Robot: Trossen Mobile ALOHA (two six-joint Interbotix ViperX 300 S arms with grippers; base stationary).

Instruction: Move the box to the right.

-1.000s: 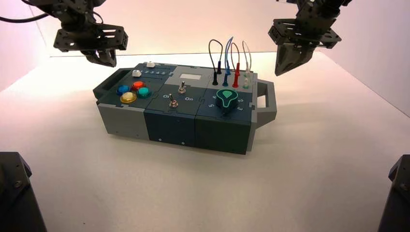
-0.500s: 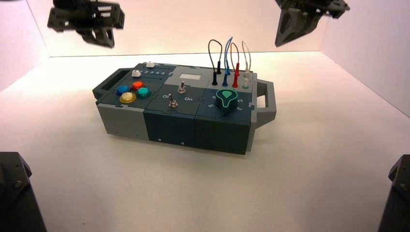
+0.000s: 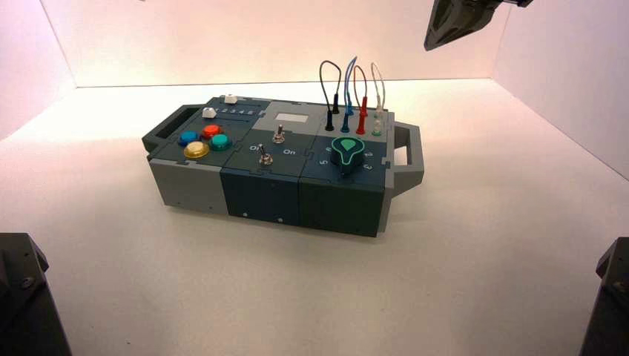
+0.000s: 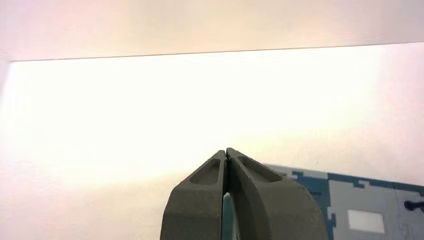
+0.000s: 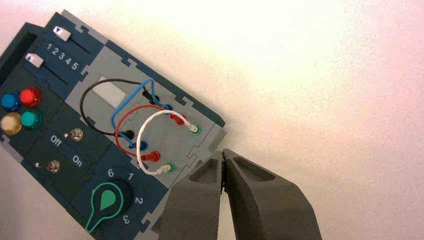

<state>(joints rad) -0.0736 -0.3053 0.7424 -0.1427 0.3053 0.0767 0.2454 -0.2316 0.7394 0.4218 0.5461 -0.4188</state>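
Note:
The box [image 3: 267, 196] lies on the white table, slightly turned, with a handle [image 3: 409, 154] at its right end and another [image 3: 172, 122] at its left end. My right gripper [image 3: 443, 31] hangs shut and holding nothing, high above and behind the box's right end. In the right wrist view this gripper [image 5: 222, 152] hovers over the box [image 5: 117, 62] beside the looped wires [image 5: 145, 125]. My left gripper [image 4: 226, 151] is shut and holding nothing, raised out of the high view; a corner of the box [image 4: 360, 200] shows below it.
White walls close in the table at the back [image 3: 282, 44] and right [image 3: 571, 81]. Dark arm bases stand at the near left [image 3: 22, 297] and near right [image 3: 610, 297] corners. Coloured buttons [image 3: 204, 141], two toggle switches [image 3: 271, 144] and a green knob [image 3: 346, 150] top the box.
Both arms have risen; the left gripper has gone up out of the high view, and the right one is now at its top edge. The box has not moved.

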